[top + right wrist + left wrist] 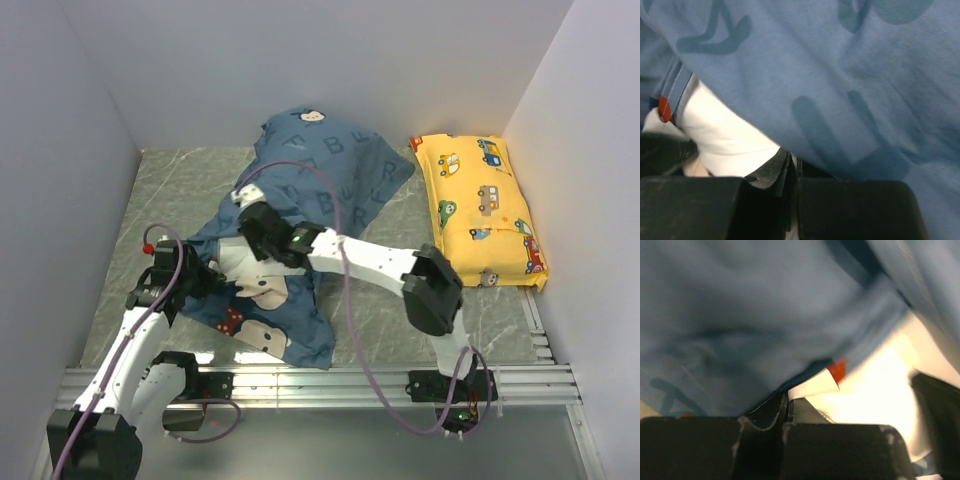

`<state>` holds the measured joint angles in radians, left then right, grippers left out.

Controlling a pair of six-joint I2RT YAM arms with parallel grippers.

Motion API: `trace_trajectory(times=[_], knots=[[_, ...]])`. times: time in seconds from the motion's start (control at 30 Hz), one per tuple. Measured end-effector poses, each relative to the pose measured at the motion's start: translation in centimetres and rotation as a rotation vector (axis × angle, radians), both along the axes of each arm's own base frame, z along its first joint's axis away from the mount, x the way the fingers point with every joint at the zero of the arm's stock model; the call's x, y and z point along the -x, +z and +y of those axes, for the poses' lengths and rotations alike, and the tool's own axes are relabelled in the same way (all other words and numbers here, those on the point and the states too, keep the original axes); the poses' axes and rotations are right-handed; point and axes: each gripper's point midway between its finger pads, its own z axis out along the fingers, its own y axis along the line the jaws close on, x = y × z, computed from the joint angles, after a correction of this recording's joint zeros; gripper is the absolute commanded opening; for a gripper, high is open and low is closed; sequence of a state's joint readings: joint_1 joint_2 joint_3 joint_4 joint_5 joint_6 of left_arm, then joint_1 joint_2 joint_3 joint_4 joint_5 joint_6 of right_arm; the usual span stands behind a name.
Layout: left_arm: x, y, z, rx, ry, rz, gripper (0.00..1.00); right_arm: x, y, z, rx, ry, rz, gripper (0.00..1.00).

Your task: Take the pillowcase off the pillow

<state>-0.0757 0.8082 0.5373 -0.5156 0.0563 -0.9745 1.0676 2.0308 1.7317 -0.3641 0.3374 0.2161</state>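
Two pinches, left hand [787, 410], right hand [790, 167], on pillowcase [330, 170]; long axis toward far right.

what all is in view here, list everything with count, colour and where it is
pillowcase: one, dusty blue with darker letters, spread from the back centre towards the near edge
pillow: one, white, showing at the pillowcase's open end
yellow pillow: one, yellow with car print, right side by the wall
table: one, grey marbled, under everything
walls: three, white, left, back and right
rail: one, silver, near edge
arms: two, white and black, reaching onto the pillowcase
left end effector: one, black, shut, at the open end
right end effector: one, black, shut, against the blue fabric
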Motion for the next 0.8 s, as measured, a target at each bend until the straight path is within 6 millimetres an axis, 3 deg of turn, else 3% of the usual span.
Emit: trace_trajectory(times=[0.23,0.33,0.43,0.5,0.63,0.67,0.8], knots=[[-1.4,0.9,0.3,0.023,0.047,-0.015,0.01,-1.8,3.5,-7.4,-0.193,-0.079,0.145,0.00],[-2.2,1.5,1.5,0.043,0.097,-0.036,0.01,-1.7,4.9,-9.3,-0.263,-0.087,0.171,0.00],[-2.3,1.1,2.5,0.054,0.131,-0.018,0.04,-0.9,5.8,-9.8,-0.305,-0.075,0.178,0.00],[-2.5,1.0,3.0,0.051,0.148,0.001,0.18,-0.3,5.8,-10.1,-0.320,-0.067,0.180,0.00],[-3.2,1.4,6.6,-0.041,0.266,-0.007,0.30,0.6,5.3,-12.4,-0.318,-0.075,0.194,0.00],[-3.5,1.7,7.3,-0.057,0.286,-0.014,0.41,0.7,5.3,-13.0,-0.321,-0.076,0.195,0.00],[-5.2,3.2,7.8,-0.076,0.287,-0.058,0.63,1.1,5.8,-14.2,-0.342,-0.066,0.203,0.00]])
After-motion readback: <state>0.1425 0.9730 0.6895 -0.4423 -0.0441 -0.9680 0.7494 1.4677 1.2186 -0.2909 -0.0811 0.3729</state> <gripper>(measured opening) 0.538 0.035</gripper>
